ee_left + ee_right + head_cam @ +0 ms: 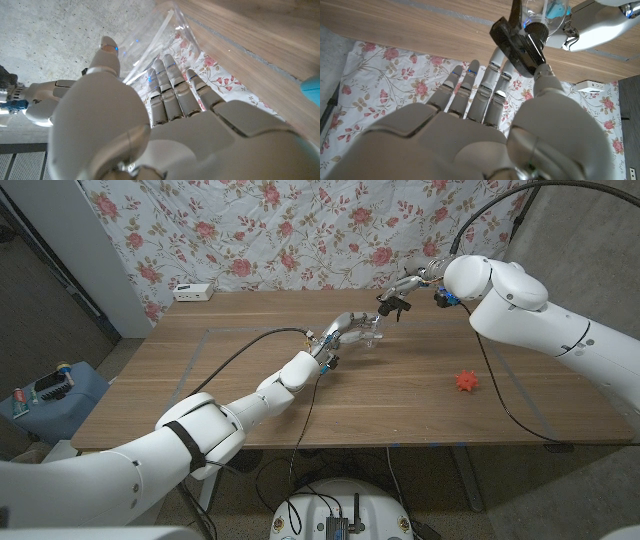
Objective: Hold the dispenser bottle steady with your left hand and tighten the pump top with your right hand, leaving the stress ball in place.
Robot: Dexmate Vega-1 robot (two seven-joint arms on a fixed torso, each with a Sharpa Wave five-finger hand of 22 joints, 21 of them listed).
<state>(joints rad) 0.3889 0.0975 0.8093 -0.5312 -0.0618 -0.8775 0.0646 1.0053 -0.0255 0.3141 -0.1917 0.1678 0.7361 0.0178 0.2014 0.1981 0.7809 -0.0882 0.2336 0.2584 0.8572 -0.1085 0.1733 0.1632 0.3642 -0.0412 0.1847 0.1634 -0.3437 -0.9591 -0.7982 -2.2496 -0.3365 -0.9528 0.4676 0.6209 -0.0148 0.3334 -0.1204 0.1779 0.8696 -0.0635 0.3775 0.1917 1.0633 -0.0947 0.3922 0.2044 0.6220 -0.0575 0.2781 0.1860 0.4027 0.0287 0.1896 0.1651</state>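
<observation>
A clear dispenser bottle (373,334) is held in the air over the middle of the wooden table (250,390). My left hand (345,330) grips it from the side, and in the left wrist view the fingers (172,90) wrap the clear bottle (160,40). Its black pump top (390,305) sits above the bottle. My right hand (403,285) reaches in from above and behind. In the right wrist view the thumb and fingers of my right hand (485,105) hold the pump top (517,42) over the bottle's neck (540,12). An orange spiky stress ball (465,381) lies apart on the table's right side.
A white power strip (193,291) lies at the table's far left edge. A floral cloth (300,230) hangs behind the table. A blue case (55,395) stands on the floor to the left. Cables trail from both arms across the table.
</observation>
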